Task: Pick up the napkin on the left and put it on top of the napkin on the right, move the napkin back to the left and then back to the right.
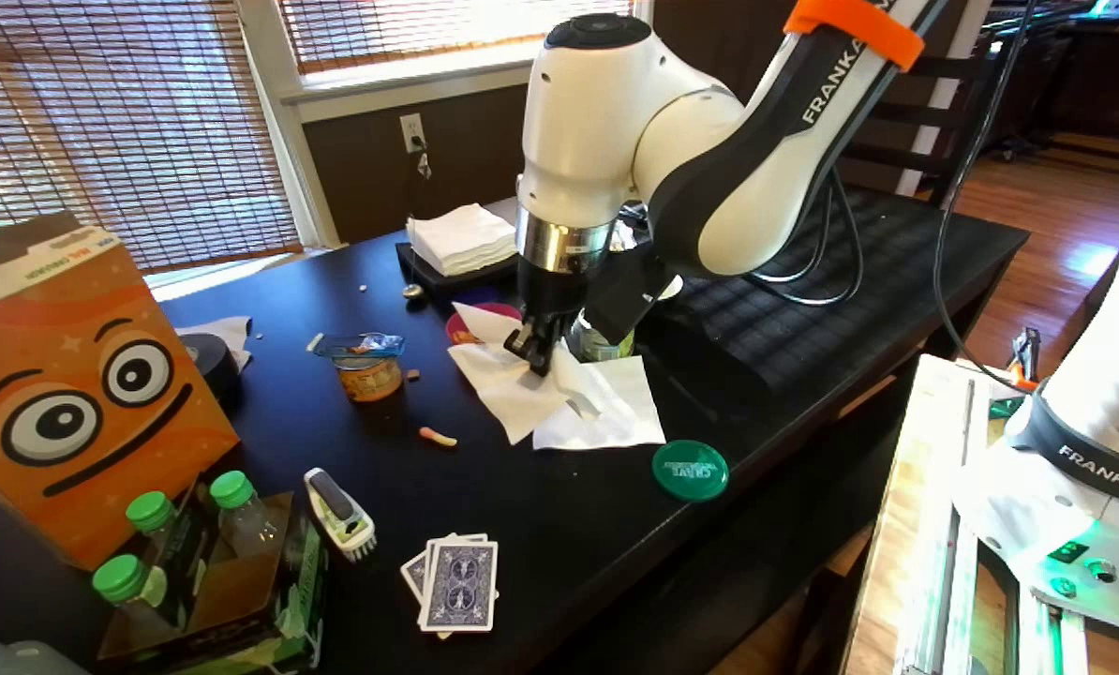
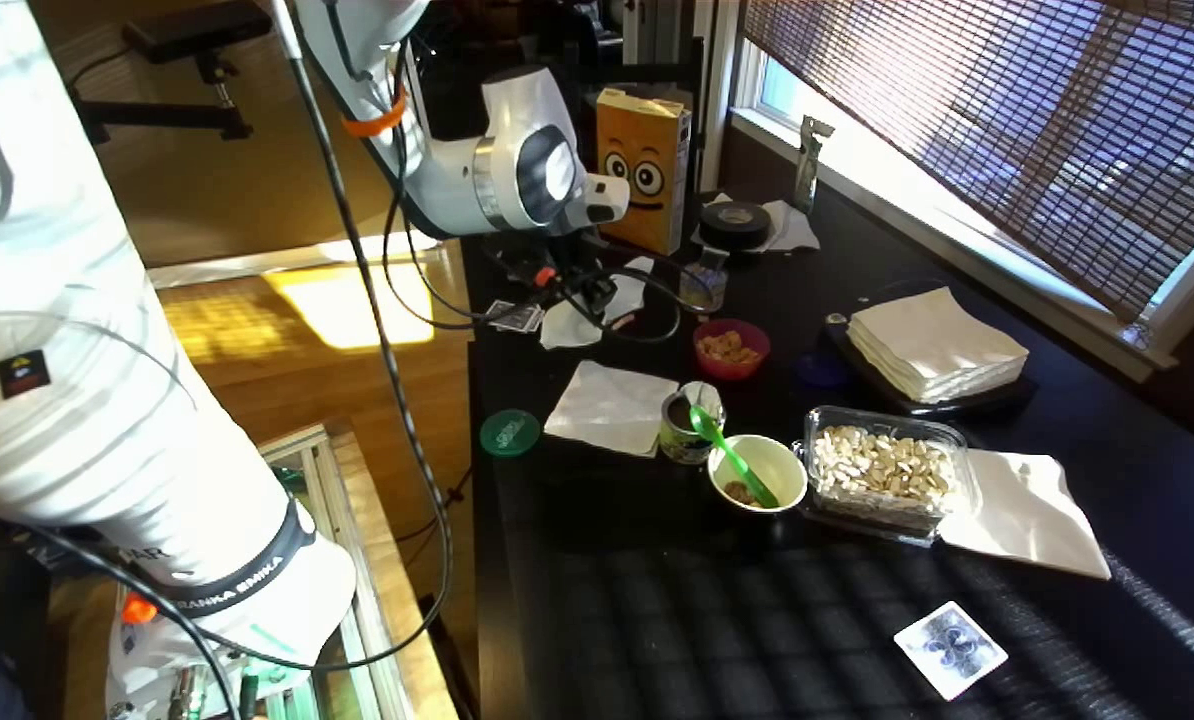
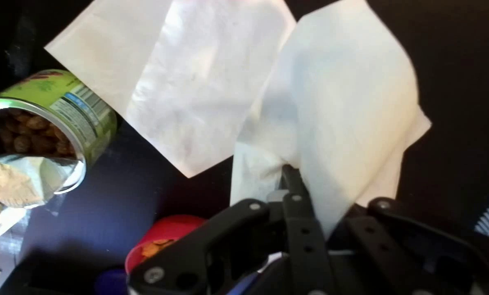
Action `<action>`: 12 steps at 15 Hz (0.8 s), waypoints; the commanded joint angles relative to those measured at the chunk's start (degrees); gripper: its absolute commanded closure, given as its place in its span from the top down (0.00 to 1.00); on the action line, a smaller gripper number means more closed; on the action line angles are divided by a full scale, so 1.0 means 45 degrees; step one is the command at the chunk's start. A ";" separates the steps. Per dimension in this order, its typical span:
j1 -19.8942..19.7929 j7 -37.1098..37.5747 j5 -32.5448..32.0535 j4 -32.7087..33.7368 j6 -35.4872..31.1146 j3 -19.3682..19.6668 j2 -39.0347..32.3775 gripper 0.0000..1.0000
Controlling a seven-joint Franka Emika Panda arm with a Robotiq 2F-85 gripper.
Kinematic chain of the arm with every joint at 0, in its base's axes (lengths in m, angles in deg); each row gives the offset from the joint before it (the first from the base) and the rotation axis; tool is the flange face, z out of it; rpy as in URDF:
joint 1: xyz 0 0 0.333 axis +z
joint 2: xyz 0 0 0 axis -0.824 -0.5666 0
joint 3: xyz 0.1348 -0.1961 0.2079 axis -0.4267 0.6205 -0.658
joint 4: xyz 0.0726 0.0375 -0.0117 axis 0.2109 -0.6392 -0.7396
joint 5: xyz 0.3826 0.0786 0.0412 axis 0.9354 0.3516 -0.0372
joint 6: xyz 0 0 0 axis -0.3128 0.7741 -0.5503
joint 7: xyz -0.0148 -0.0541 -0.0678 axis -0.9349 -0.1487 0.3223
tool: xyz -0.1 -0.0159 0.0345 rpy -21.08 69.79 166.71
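Napkin (image 3: 355, 98) in gripper (image 1: 533, 358), inside table edge (image 2: 489, 560)

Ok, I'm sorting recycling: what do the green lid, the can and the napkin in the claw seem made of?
Green lid: probably smooth plastic; it looks thin, stiff and faintly shiny.
Can: perhaps metal, or metal-edged card; printed outside, gleaming silver around the opening.
Napkin: most likely matte paper, going by its thin, creased drape.
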 commanded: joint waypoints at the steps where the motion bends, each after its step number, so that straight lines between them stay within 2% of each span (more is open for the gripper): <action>1: 0.0017 -0.1168 0.1308 0.0357 0.0243 -0.0870 -0.0017 0.01; 5: -0.0016 -0.1721 0.1479 0.1105 0.0149 -0.1413 -0.0666 0.01; 12: -0.0158 -0.2627 0.1406 0.2709 0.0440 -0.1728 -0.1894 0.01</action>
